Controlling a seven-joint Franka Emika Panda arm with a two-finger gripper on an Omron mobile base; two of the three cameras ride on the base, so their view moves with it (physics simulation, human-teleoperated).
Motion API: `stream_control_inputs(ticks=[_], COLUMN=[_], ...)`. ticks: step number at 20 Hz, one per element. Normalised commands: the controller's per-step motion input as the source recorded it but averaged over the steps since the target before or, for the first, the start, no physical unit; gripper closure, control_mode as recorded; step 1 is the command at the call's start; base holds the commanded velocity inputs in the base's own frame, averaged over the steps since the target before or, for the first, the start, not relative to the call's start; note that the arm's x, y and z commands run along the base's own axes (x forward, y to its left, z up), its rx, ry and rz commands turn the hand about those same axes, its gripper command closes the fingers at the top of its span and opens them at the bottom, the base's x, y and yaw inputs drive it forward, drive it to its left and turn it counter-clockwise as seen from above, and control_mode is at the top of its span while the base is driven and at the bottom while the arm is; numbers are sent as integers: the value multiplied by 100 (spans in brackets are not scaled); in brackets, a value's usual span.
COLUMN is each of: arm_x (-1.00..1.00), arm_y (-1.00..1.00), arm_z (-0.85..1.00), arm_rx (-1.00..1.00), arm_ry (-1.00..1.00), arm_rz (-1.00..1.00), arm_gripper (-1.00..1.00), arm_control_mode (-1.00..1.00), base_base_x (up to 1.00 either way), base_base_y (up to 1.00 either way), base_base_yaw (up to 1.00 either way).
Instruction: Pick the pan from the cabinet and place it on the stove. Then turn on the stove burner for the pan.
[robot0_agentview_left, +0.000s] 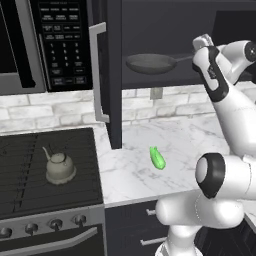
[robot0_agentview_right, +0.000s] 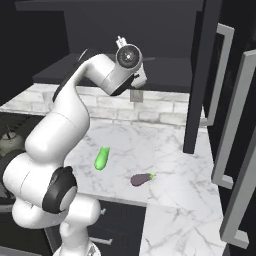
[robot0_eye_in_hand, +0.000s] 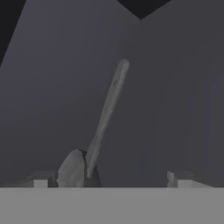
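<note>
I see the pan (robot0_agentview_left: 150, 63) sitting on the shelf inside the cabinet (robot0_agentview_left: 114, 75), whose door hangs open. Its long thin handle (robot0_agentview_left: 183, 58) points to the right, toward my arm. In the hand view the handle (robot0_eye_in_hand: 107, 113) runs up the middle of the picture, between the two finger tips. My gripper (robot0_eye_in_hand: 109, 177) is up at the shelf, close to the end of the handle. The jaws are wide apart and hold nothing.

Below, the stove (robot0_agentview_left: 45, 200) stands at the left end of the counter (robot0_agentview_left: 190, 135). A small pale kettle (robot0_agentview_left: 60, 166) sits on its grates. The row of dark knobs (robot0_agentview_left: 42, 226) runs along the stove's front.

On the counter a green vegetable (robot0_agentview_left: 157, 157) lies near the middle. A dark purple eggplant (robot0_agentview_right: 141, 178) lies near the front edge, to the right of the green one and apart from it. The microwave (robot0_agentview_left: 45, 45) hangs above the stove.
</note>
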Motion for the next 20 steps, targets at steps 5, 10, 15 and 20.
stream_control_inputs(ticks=[5, 10, 15, 20], arm_x=[57, 25, 19, 30], arm_y=[-8, -4, 0, 0], arm_z=[-16, 0, -3, -25], arm_rx=[0, 0, -3, -8], arm_ry=[0, -4, -4, 0], arm_rz=[-1, 1, 5, 2], arm_gripper=[-100, -100, -100, -100], arm_control_mode=[-100, -100, -100, -100], base_base_x=[0, 0, 0, 0], base_base_y=[0, 0, 0, 0], base_base_yaw=[0, 0, 0, 0])
